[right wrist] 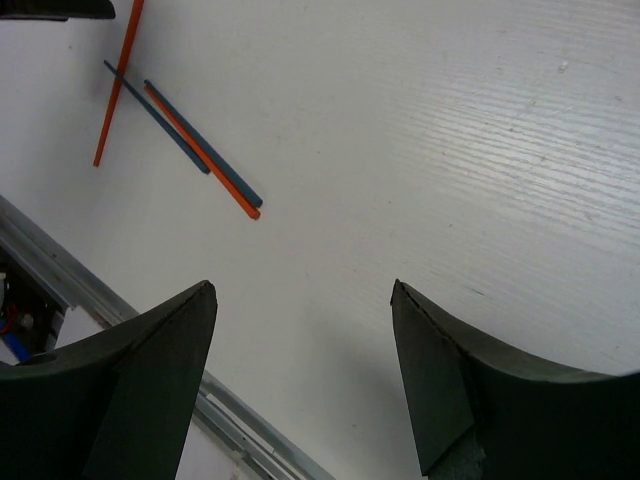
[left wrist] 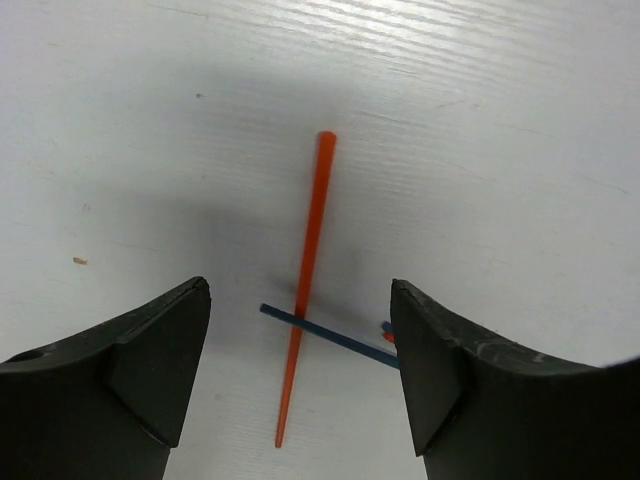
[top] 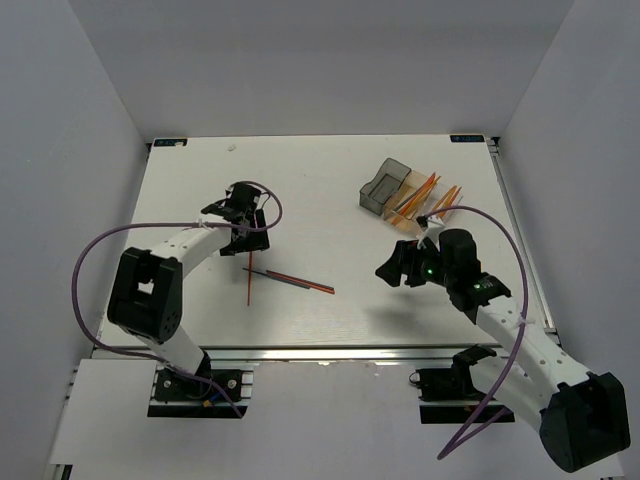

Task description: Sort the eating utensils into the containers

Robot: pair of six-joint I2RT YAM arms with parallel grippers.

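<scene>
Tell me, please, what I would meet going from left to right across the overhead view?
Left tool → loose sticks → dark grey bin → orange bin. The right tool overlaps those two bins, so it is left out.

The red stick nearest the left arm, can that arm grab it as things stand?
Probably yes. The left gripper hangs open above the red stick, which shows between its fingers. Only a thin blue stick crosses it near its middle.
</scene>
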